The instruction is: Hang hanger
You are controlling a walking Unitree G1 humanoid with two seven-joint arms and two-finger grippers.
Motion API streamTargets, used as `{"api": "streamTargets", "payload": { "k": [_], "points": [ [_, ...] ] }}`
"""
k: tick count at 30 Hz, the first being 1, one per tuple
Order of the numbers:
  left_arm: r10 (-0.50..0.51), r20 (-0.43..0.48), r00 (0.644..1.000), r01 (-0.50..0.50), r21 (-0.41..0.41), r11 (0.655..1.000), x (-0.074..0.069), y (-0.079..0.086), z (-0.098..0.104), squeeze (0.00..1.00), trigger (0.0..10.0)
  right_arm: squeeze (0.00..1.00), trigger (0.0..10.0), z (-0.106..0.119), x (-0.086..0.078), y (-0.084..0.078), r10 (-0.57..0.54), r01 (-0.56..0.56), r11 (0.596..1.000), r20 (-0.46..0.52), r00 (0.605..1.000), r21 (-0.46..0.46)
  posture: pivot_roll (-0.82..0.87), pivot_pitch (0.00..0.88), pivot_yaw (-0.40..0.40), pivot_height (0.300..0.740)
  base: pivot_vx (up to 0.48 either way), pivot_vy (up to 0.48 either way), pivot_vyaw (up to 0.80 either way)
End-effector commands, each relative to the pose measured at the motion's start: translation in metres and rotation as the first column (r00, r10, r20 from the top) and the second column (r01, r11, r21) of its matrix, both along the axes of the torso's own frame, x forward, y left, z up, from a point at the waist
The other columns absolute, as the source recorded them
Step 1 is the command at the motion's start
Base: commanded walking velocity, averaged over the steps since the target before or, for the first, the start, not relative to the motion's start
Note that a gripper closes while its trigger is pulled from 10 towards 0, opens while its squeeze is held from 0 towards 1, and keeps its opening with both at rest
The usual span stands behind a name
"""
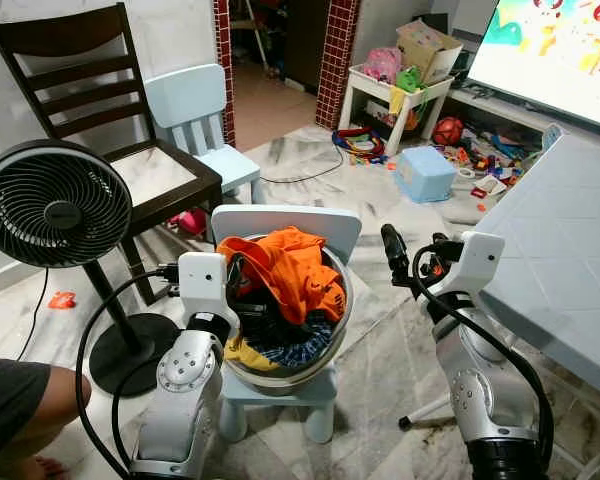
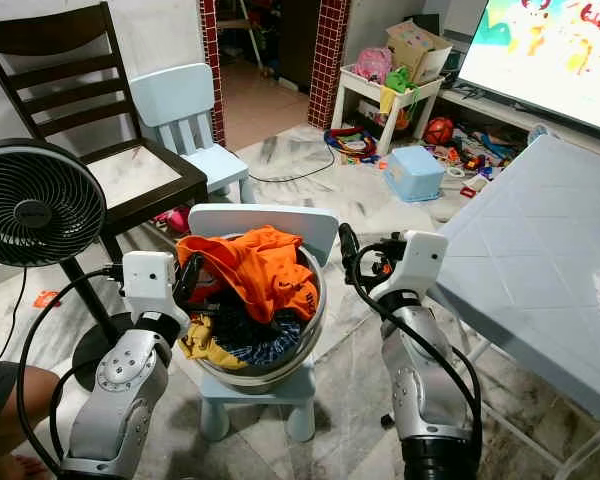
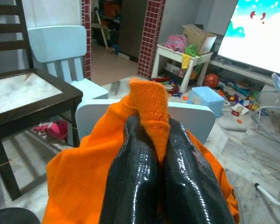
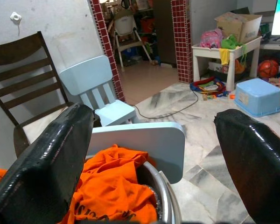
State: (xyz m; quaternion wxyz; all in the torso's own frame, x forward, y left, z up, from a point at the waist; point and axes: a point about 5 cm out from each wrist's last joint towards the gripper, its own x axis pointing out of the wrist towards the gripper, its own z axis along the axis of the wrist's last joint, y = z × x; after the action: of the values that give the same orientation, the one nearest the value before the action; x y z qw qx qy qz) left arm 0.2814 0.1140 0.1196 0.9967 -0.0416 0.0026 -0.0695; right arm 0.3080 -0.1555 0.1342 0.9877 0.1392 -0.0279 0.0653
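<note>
Left wrist view shows the left gripper pinching a fold of the orange shirt at the metal basin's left rim. Right gripper waits wide apart beside the right rim. I see no hanger.

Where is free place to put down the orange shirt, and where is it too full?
Free: the dark chair seat behind the fan, and the grey table beside the right gripper. Crowded: the metal basin heaped with clothes, where the left gripper pinches the orange shirt.
</note>
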Motion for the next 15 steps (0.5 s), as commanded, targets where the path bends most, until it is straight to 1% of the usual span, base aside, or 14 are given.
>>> {"api": "streamTargets", "payload": {
  "k": [1,7,15],
  "points": [
    [-0.021,0.004,1.000,0.021,-0.008,1.000,0.0030,-0.0063,0.0027,0.00,10.0,0.00,10.0,0.0022,-0.0019,-0.0042,-0.009,0.009,1.000,0.008,1.000,-0.013,0.07,0.000,-0.057,0.740,-0.259,0.000,0.00],
    [-0.020,-0.001,1.000,0.020,-0.003,1.000,0.0031,-0.0041,0.0031,0.00,10.0,0.00,10.0,-0.0013,-0.0054,-0.0032,-0.010,0.009,1.000,-0.004,1.000,-0.014,0.07,0.003,-0.055,0.740,-0.267,0.000,0.00],
    [-0.016,-0.004,1.000,0.016,-0.009,1.000,0.0032,-0.0036,0.0034,0.00,10.0,0.00,10.0,-0.0017,-0.0067,-0.0043,-0.010,0.010,1.000,-0.009,1.000,-0.019,0.07,0.009,-0.057,0.740,-0.322,0.000,0.00]
  ]
}}
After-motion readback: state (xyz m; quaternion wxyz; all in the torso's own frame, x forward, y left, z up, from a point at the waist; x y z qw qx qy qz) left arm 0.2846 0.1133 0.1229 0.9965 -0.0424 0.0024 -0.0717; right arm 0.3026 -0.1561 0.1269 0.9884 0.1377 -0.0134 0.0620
